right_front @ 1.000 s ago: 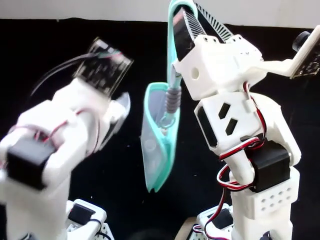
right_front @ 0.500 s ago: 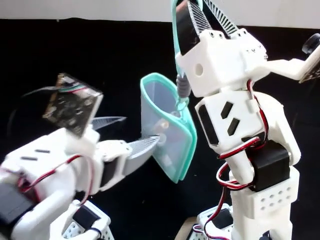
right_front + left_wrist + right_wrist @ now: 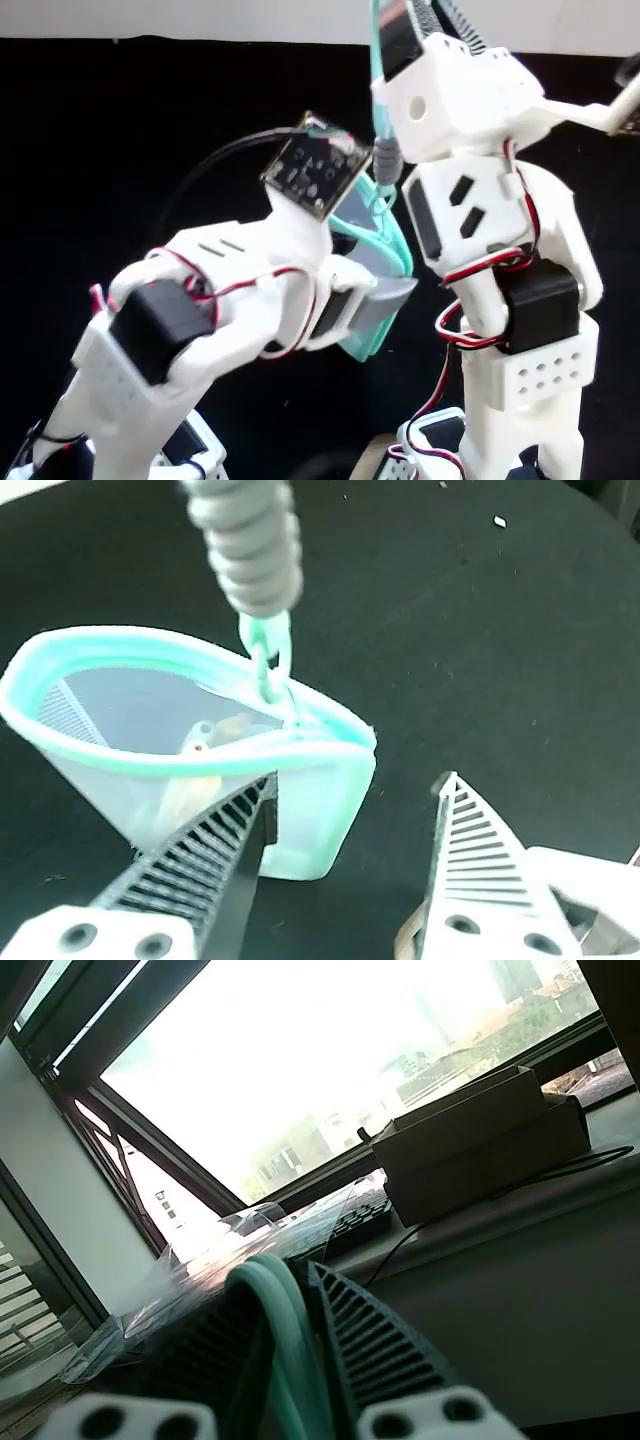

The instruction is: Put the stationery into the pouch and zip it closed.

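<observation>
R hand [image 3: 290,1310] grips the pouch [image 3: 312,810] by its teal strap, hanging upright over the surface [image 3: 500,630], mouth open; open L hand [image 3: 355,785] is nearer, at its lower side, one finger touching.

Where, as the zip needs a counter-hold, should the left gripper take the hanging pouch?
Probably the pouch at its narrow end under the teal link, where both walls meet. The left gripper should come from below, fingers straddling it: it hangs mouth-up.
</observation>
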`<action>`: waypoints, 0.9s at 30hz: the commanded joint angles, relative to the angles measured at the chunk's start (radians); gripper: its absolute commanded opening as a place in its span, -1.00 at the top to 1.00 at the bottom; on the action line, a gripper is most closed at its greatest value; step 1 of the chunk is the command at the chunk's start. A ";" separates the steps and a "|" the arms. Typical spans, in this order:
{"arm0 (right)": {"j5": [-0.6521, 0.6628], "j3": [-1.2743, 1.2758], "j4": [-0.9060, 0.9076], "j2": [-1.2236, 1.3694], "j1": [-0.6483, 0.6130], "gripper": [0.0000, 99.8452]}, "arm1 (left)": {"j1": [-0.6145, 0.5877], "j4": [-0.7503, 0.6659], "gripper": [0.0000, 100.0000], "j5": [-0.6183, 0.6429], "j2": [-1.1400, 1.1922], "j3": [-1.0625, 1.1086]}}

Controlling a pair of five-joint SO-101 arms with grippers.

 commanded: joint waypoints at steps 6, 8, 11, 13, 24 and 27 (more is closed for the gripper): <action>-0.014 -0.035 -0.024 0.001 0.010 0.99 | 0.048 -0.078 0.48 0.018 0.025 -0.022; -0.014 -0.035 -0.022 0.001 0.010 0.99 | 0.045 -0.069 0.48 0.018 0.025 -0.068; -0.014 -0.035 -0.022 0.001 0.010 0.99 | 0.045 0.014 0.48 -0.021 0.025 -0.168; -0.014 -0.035 -0.022 0.001 0.010 0.99 | 0.045 0.086 0.53 -0.094 0.025 -0.225; -0.015 -0.047 -0.025 0.001 0.031 0.99 | 0.188 0.092 0.99 -0.265 0.033 -0.208; -0.015 -0.081 -0.025 0.002 0.033 0.99 | 0.249 -0.005 0.99 -0.265 0.036 -0.162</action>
